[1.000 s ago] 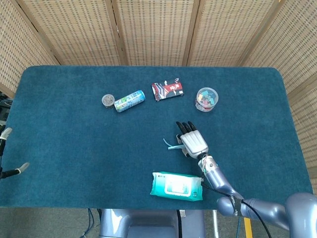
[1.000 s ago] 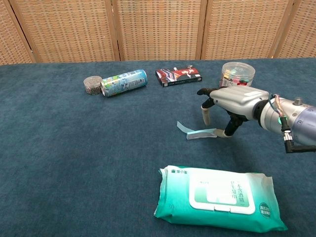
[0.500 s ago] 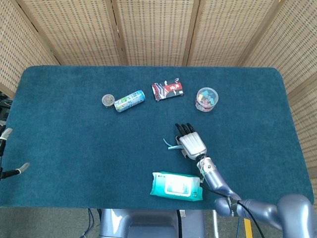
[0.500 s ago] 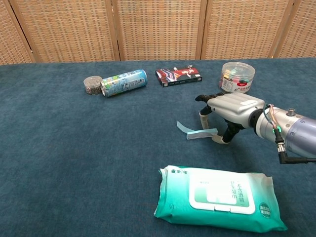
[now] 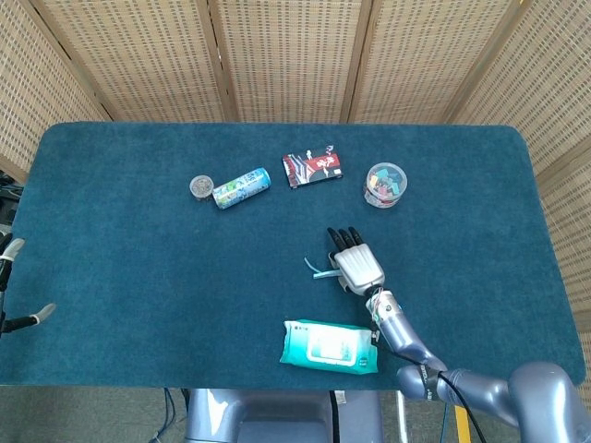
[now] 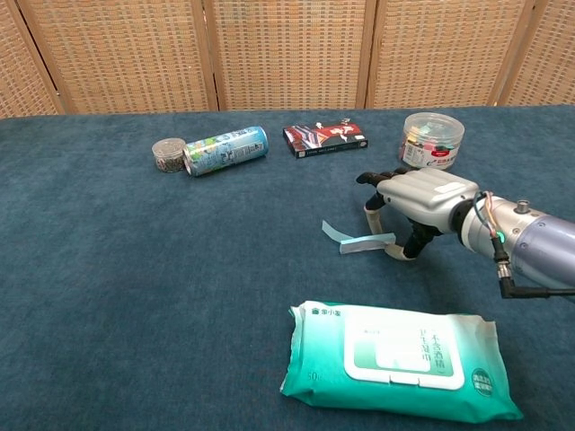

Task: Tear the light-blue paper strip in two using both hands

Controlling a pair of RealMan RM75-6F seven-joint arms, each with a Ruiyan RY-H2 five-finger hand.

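Wipes (image 6: pixel 400 361) sit closest to the robot, a teal-and-white pack lying flat near the front edge of the blue table (image 5: pixel 129 305).

Just past the pack is the strip (image 6: pixel 358 240), light-blue paper lying on the cloth a bit right of center. Its long axis runs mostly left-right in the chest view: the left end curls up off the cloth and points toward the far left, while the right end reaches under the right hand (image 6: pixel 418 199). From the head view you only see a sliver of the strip (image 5: pixel 319 269) poking out left of the hand (image 5: pixel 356 264).

The right hand hovers palm-down over that right end with only its thumb and index finger pointing down, the other three stretched out forward. The thumb (image 6: pixel 414 244) comes down right at the strip's end, and another fingertip (image 6: pixel 370 215) drops just behind the paper. Honestly can't tell whether it's actually pinching the paper or only touching it.

The left hand (image 5: pixel 11 247) is way off at the left edge of the head view, beside the table and nowhere near the strip; too little shows to call how its fingers lie.

Further back there's a row: a small round tin (image 6: pixel 167 154) touching a can (image 6: pixel 225 150) lying on its side, then a dark flat box (image 6: pixel 325 136), and a clear tub (image 6: pixel 432 140) with colorful bits inside. A wicker screen (image 6: pixel 287 54) stands behind it all.
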